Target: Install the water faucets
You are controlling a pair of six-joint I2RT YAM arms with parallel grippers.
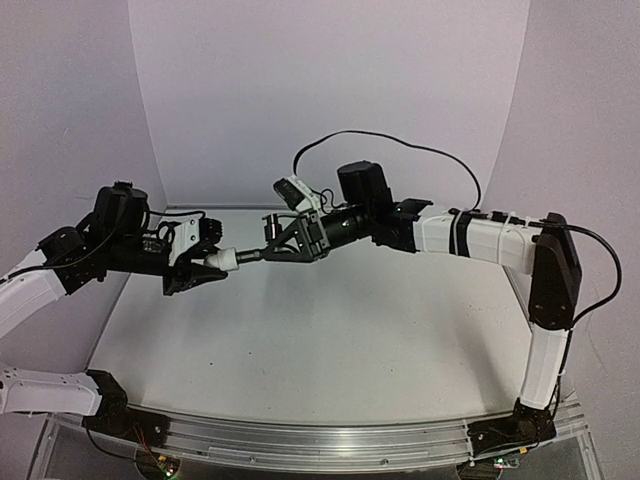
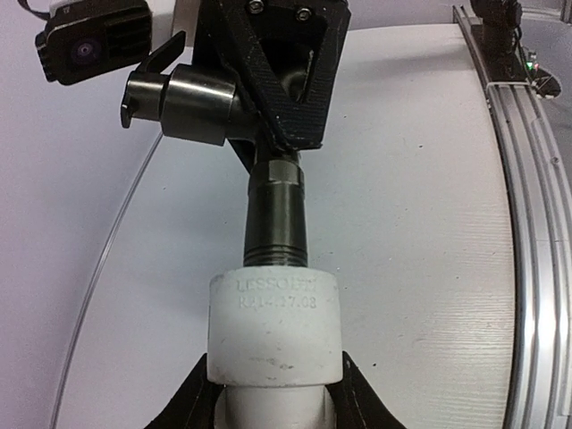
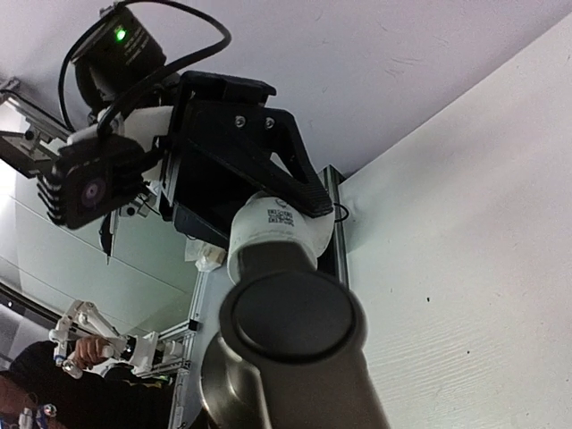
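The tap (image 2: 277,210) is dark grey metal with a dull sheen; the fitting (image 2: 275,326) is white with faint grey lettering. The left gripper (image 1: 210,265) and right gripper (image 1: 277,245) are matt black. The arms (image 1: 485,240) are white with black joints. The table (image 1: 330,340) is white with fine grain, the walls (image 1: 330,90) pale lilac, the rail (image 1: 330,440) silver.

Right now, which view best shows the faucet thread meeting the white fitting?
Left wrist: faucet thread and white fitting fill the frame, joint unobstructed. Top external shows it tiny; right wrist's faucet body hides it.
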